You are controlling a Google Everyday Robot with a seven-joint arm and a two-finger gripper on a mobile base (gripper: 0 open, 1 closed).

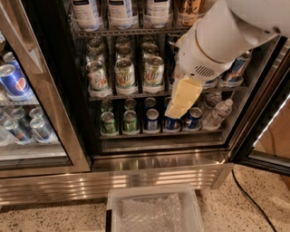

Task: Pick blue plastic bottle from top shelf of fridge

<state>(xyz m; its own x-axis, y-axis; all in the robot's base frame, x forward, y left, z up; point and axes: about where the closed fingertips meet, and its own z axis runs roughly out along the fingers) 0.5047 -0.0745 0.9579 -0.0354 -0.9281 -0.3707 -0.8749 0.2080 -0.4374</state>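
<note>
The fridge (pixel 158 165) stands open, with black inner walls and a steel base. Its top shelf (pixel 136 31) is a dark wire rack at the top edge of the view. Three bottles with white-and-pale-blue labels stand on it; only their lower halves show. The middle one is the blue plastic bottle (pixel 120 11), as far as I can tell. An amber bottle (pixel 190 6) stands to their right. My gripper (pixel 181 97), cream-coloured under the white arm (pixel 222 41), hangs in front of the lower can rows, well below the top shelf and right of the bottles.
Green-and-white cans (pixel 125 72) fill the left half of the middle rack, blue-and-silver cans its right, and small cans (pixel 129 120) and a clear water bottle (pixel 218 113) the lower one. A case with Pepsi cans (pixel 13 81) is at the left. The glass door (pixel 267 136) stands open at the right. A plastic bin (pixel 154 210) sits on the floor.
</note>
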